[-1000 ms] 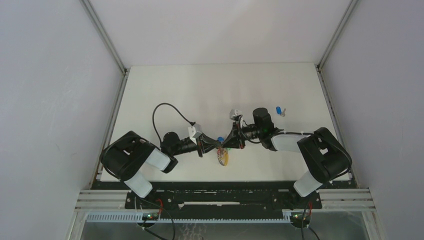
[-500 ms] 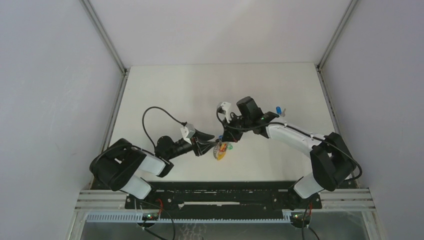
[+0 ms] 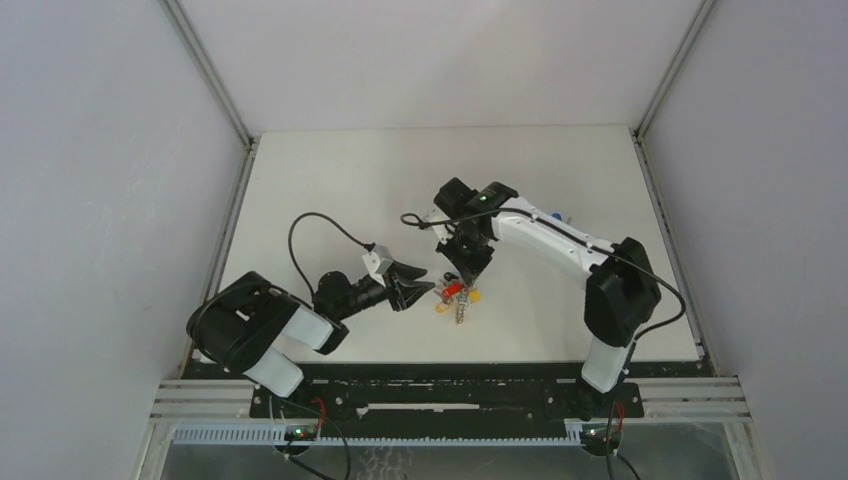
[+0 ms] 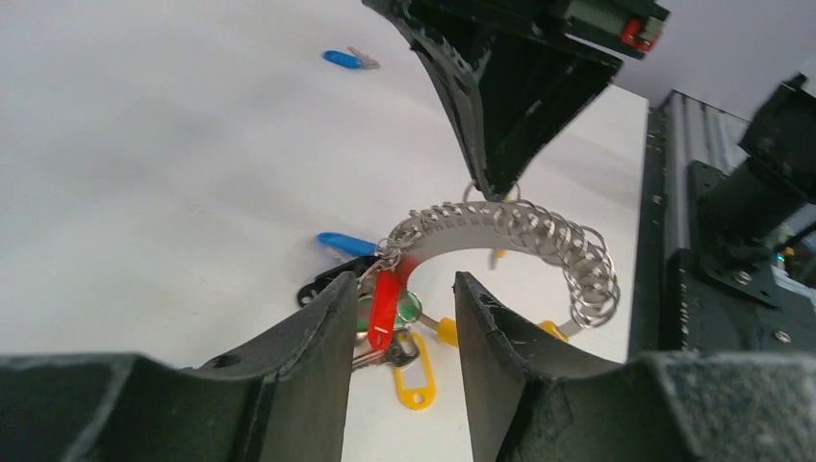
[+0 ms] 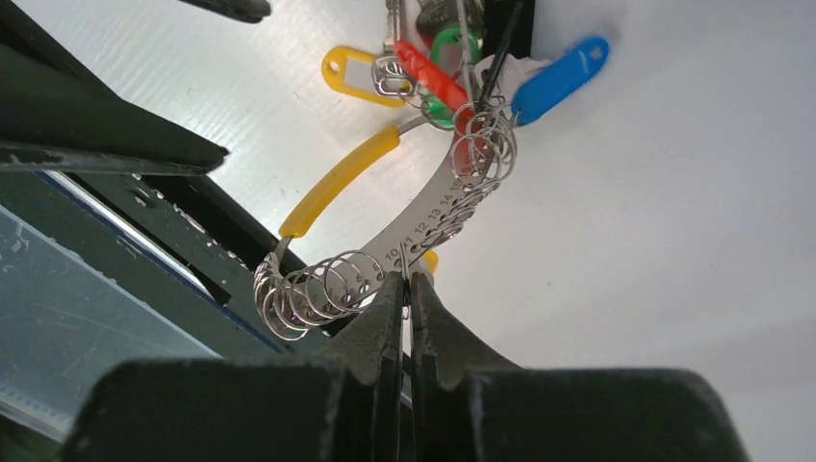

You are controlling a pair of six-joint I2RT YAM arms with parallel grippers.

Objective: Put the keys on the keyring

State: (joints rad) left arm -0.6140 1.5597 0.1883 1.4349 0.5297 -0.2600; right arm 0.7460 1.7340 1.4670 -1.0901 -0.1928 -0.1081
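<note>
1. A white surface (image 3: 330, 180) fills the middle of the overhead view, with pale walls on the left, right and far sides.
2. The right arm (image 3: 560, 240) reaches from the near right corner toward the centre, its wrist bent so the tool points down at the surface.
3. The left arm (image 3: 270, 330) lies low along the near left side, pointing right toward the same central spot.
4. The right jaws are pressed together, pinching the edge of the keyring (image 5: 423, 231). This is a curved silver band stamped with numbers and strung with many small wire rings.
5. The keyring is over the centre of the surface, toward the near edge, held in the air by the right jaws.
6. The left jaws are parted to a moderate gap and hold nothing. Their tips are just left of the keyring's bunch, which shows through the gap in the left wrist view.
7. Plastic tags hang in a cluster at one end of the band: a yellow tag (image 5: 351, 72), a red tag (image 4: 385, 308), a green tag (image 5: 447, 43) and a blue tag (image 5: 558, 77).
8. A yellow sleeve (image 5: 337, 183) covers a stretch near the band's other end.
9. A loose blue key (image 4: 346, 60) lies alone on the surface, far from the bunch and well apart from both jaws.
</note>
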